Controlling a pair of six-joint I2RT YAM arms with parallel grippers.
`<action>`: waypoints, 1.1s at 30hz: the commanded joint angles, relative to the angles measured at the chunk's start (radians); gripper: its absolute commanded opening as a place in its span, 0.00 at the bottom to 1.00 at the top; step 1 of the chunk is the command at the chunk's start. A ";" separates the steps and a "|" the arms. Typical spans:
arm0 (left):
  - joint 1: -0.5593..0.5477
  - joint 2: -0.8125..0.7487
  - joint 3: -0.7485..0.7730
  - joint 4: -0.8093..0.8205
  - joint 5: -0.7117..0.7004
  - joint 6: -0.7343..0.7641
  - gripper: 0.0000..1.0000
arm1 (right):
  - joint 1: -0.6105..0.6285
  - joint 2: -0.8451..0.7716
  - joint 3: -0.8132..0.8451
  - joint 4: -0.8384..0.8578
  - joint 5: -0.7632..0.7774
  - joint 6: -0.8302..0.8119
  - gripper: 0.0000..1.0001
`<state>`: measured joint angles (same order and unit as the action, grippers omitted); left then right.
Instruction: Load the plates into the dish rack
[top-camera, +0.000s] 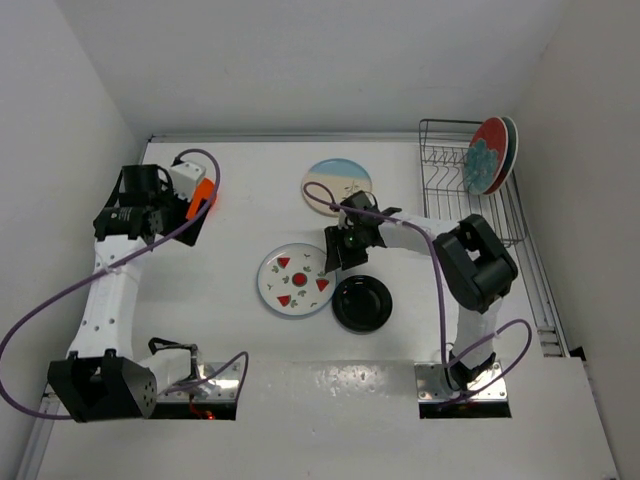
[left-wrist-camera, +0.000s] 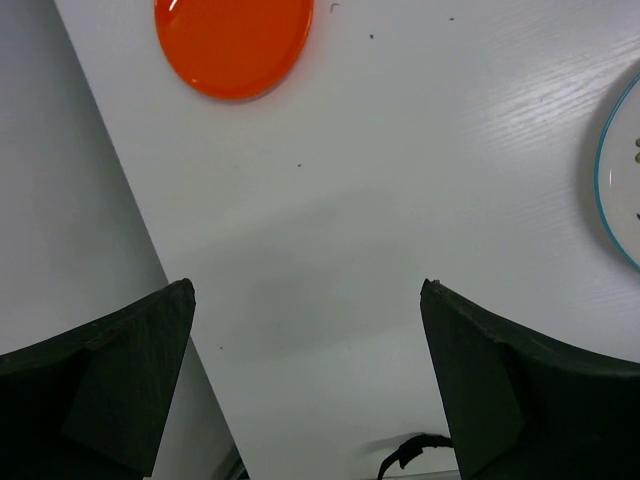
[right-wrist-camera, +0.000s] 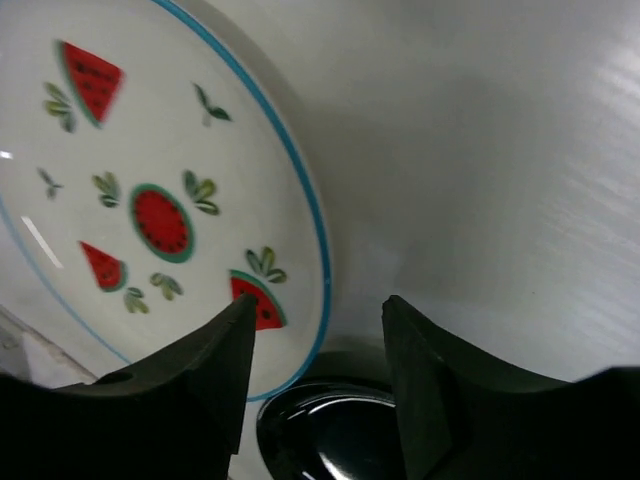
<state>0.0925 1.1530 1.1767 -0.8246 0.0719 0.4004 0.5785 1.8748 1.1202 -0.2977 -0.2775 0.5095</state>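
While the right gripper (right-wrist-camera: 320, 325) straddled the rim of the watermelon plate (right-wrist-camera: 150, 200) on the counter (right-wrist-camera: 500, 150), jaws apart, a firm, square pinch seemed needed before any lift toward the dish rack (top-camera: 445, 150); the left gripper (left-wrist-camera: 307, 290) gaped wide.

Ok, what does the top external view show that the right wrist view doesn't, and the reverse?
Only the top external view: the dish rack with a red plate and a dark green plate standing in it, the cream-and-blue plate, the orange plate, and both arms.
Only the right wrist view: the right claw up close, open, with the rim of the watermelon plate between its fingers.
Both: the watermelon plate and the black plate beside it.
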 joint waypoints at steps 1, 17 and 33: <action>0.010 -0.049 -0.019 -0.017 -0.053 0.020 1.00 | 0.011 0.044 -0.014 0.031 0.009 0.021 0.51; 0.019 -0.004 0.030 -0.027 -0.081 0.040 1.00 | -0.019 0.047 -0.136 0.319 -0.063 0.152 0.00; 0.019 0.045 0.040 0.013 -0.101 0.049 1.00 | -0.005 -0.144 0.085 0.396 -0.016 0.100 0.00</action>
<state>0.1017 1.1877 1.1706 -0.8391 -0.0132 0.4446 0.5743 1.7958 1.1477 0.0078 -0.2783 0.6018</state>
